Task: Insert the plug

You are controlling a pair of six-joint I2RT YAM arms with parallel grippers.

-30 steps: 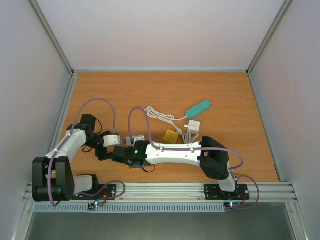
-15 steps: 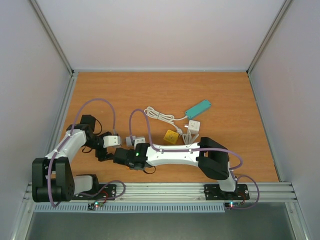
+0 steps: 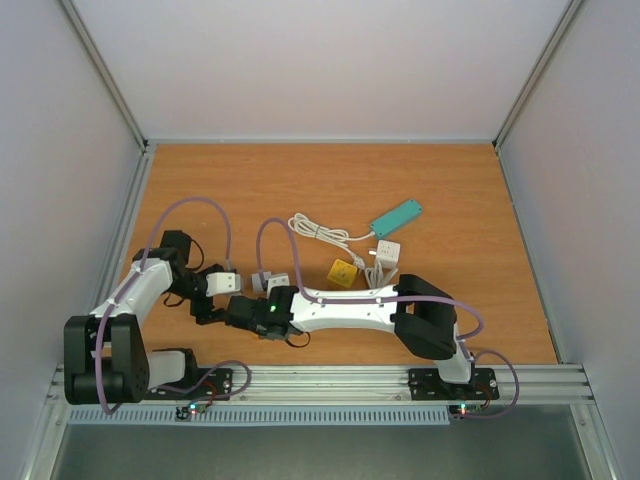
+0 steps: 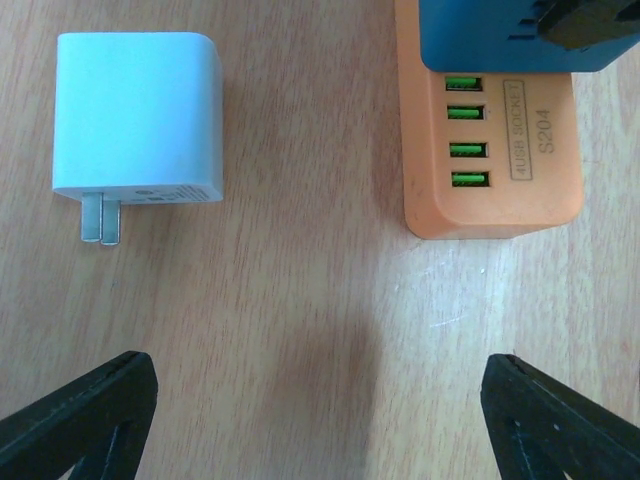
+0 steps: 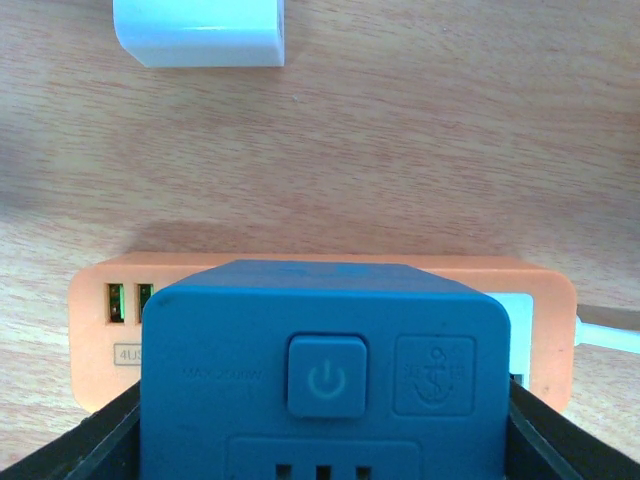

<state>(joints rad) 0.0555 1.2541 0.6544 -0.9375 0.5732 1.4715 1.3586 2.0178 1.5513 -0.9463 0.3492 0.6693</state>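
White plug lay flat on the table, upper left of the left wrist view, its two prongs pointing down-frame, apart from the orange-and-blue socket block at upper right. Left gripper stood wide open at the bottom of the frame, holding nothing. Right gripper gripped the socket block's blue top on both sides.

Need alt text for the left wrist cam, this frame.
A white two-prong plug lies flat on the wooden table at upper left, apart from an orange USB power strip at upper right that has a blue block on top. The left end effector is open with nothing between its fingertips, which frame the bottom corners.
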